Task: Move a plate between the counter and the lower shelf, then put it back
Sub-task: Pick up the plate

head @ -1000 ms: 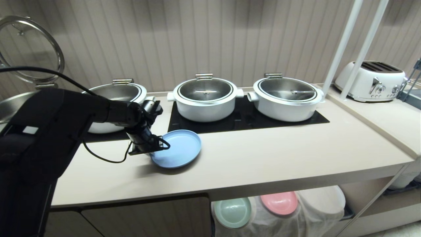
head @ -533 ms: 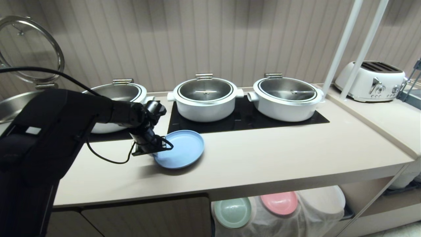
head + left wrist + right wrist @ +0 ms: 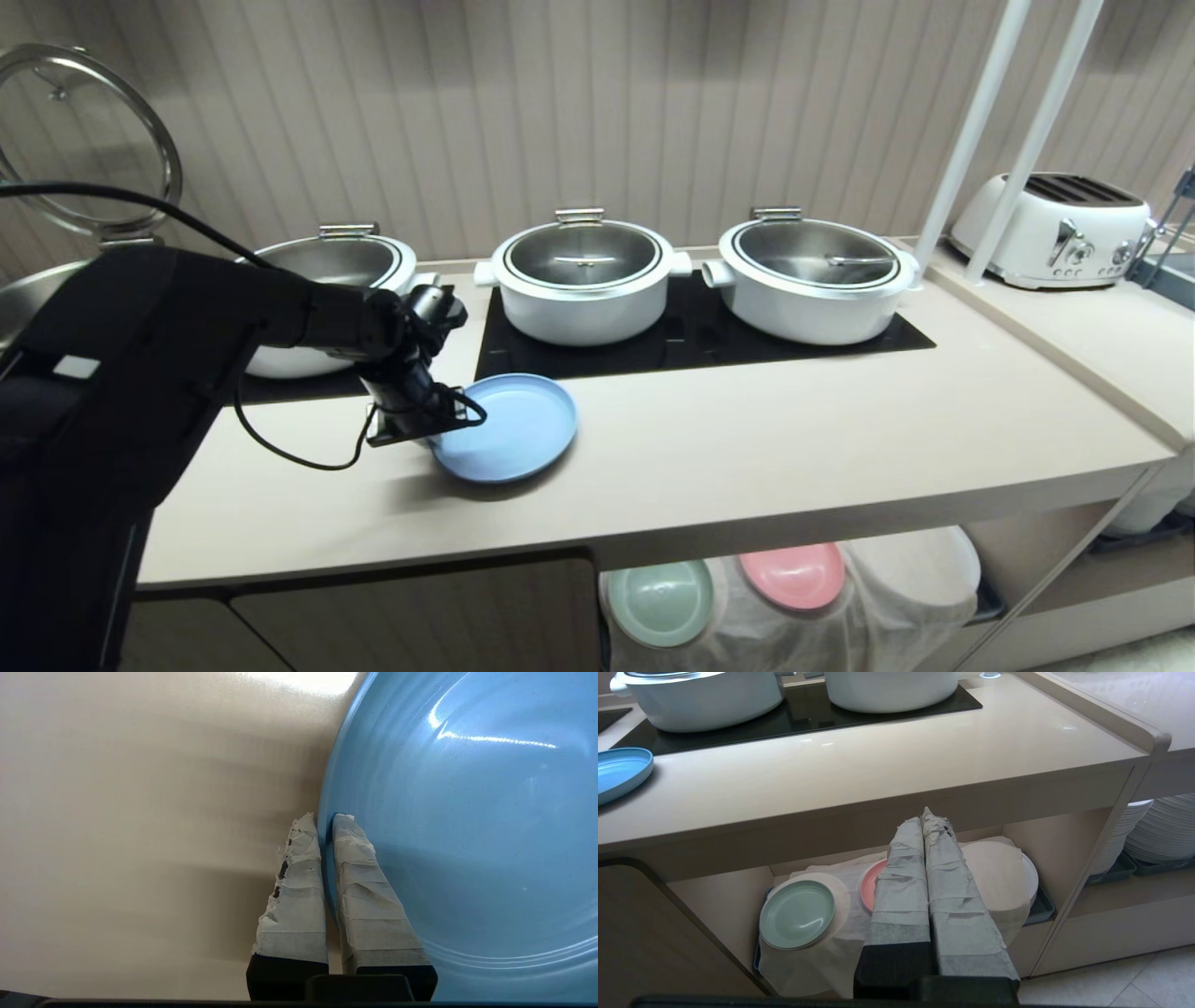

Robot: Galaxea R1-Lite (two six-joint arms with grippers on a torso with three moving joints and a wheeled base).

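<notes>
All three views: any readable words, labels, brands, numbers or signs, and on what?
None can be read.
Toaster: front dials carry no legible marking; too small to tell.
Pots, blue plate, green plate, pink plate, counter: plain, no text.
Taped fingers of the left claw: no print.

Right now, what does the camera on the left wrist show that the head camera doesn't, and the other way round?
Only the left wrist view shows the left gripper's taped fingers pinching the plate's rim, one outside and one inside. Only the head view shows the three white pots, the toaster, and the green plate and pink plate on the lower shelf. Both show the blue plate and the beige counter.
</notes>
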